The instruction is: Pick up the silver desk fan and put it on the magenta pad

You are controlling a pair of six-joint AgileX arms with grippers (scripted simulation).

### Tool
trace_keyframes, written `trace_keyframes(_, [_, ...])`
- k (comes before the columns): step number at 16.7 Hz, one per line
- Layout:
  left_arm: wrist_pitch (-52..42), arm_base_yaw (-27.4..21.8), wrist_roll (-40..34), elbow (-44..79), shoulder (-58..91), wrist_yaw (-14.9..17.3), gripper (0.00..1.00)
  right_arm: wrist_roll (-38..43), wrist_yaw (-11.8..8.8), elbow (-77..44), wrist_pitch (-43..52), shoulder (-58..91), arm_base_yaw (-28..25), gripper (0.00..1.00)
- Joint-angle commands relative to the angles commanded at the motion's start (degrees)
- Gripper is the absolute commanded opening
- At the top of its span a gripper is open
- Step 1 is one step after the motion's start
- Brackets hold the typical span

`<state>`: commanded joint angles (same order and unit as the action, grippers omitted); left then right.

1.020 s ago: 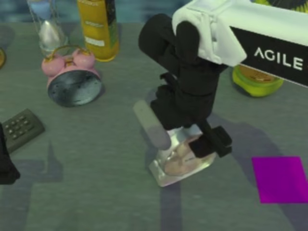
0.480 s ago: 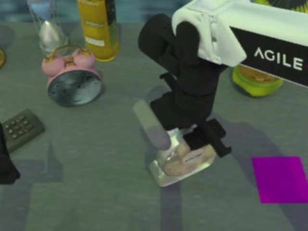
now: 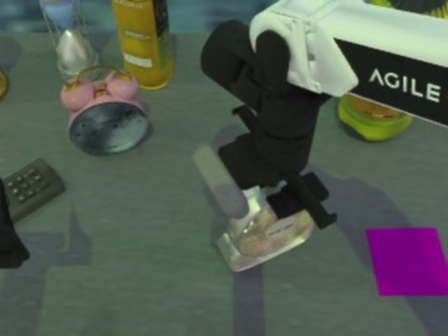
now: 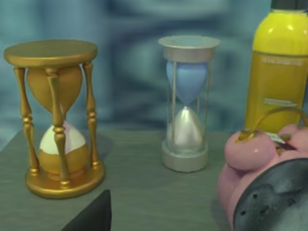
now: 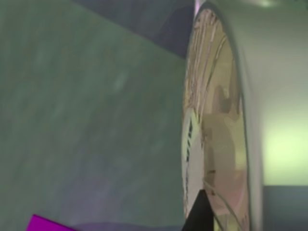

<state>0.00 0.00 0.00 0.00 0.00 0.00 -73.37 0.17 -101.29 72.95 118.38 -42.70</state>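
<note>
Top view: right tool [image 3: 283,210] over silver desk fan [image 3: 269,238].

Soft, even, greenish light falls on the table [image 3: 140,231]; long faint arm shadows stripe it. The fan [image 5: 216,144] fills the right part of the right wrist view, glossy with reflections.

The place is a rendered simulation test bench, not a lived-in room. A grey-green mottled surface [image 3: 140,280] carries unrelated household props: a pink alarm clock [image 3: 106,112], a gold hourglass [image 4: 57,120], a silver hourglass [image 4: 186,103], a yellow bottle [image 3: 143,38] and a dark remote [image 3: 29,185]. Behind the far edge lies only blurred teal backdrop.
</note>
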Motion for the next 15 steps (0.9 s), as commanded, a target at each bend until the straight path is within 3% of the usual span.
trace_keyframes(8, [0.0, 0.0, 0.0, 0.0, 0.0, 0.0, 1.0, -0.06, 0.0, -11.74, 11.25, 0.46, -0.42, 0.0])
trace_keyframes(15, [0.0, 0.0, 0.0, 0.0, 0.0, 0.0, 1.0, 0.12, 0.01, -9.58, 10.86, -1.71, 1.4, 0.0])
